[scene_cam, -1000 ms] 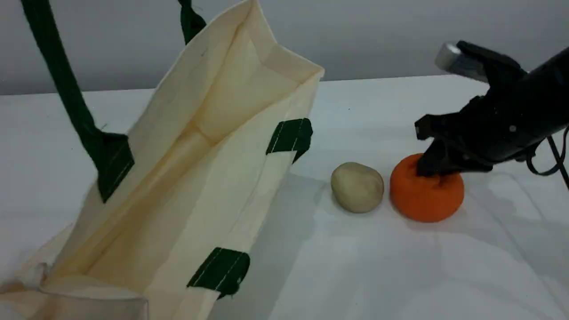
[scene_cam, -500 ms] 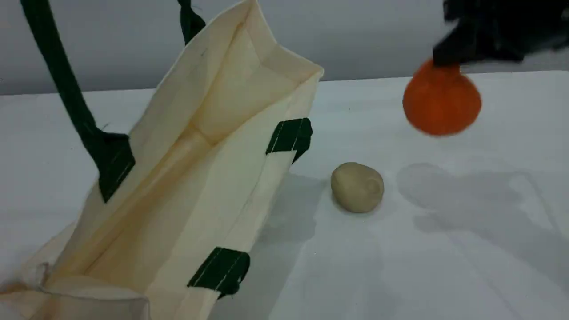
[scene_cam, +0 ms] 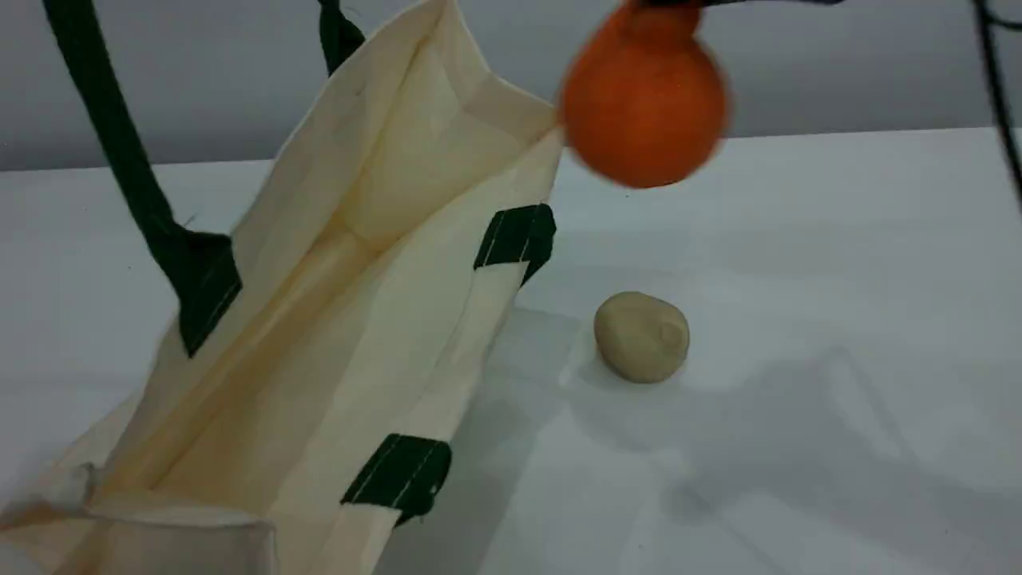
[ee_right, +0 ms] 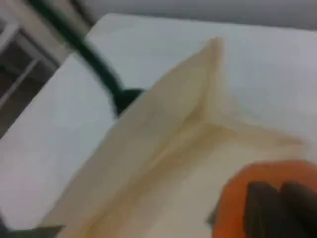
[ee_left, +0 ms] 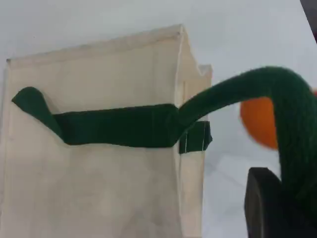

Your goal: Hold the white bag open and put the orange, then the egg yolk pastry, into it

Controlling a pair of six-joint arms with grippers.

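Note:
The white bag (scene_cam: 335,319) lies slanted on the table with its mouth held wide, one dark green handle (scene_cam: 112,136) pulled up out of the frame's top. In the left wrist view that handle (ee_left: 277,99) runs into my left gripper (ee_left: 283,208), which is shut on it. My right gripper (ee_right: 280,210) is shut on the top of the orange (scene_cam: 643,104), which hangs in the air just right of the bag's upper rim. The egg yolk pastry (scene_cam: 641,335) rests on the table to the right of the bag.
The white table (scene_cam: 838,359) stretches to the right of the pastry. A grey wall (scene_cam: 838,64) stands behind the table's far edge. A black cable (scene_cam: 998,96) hangs at the upper right.
The right gripper has lifted the orange off the table beside the pastry and carried it up and left toward the bag's mouth. The bag and the pastry stay put.

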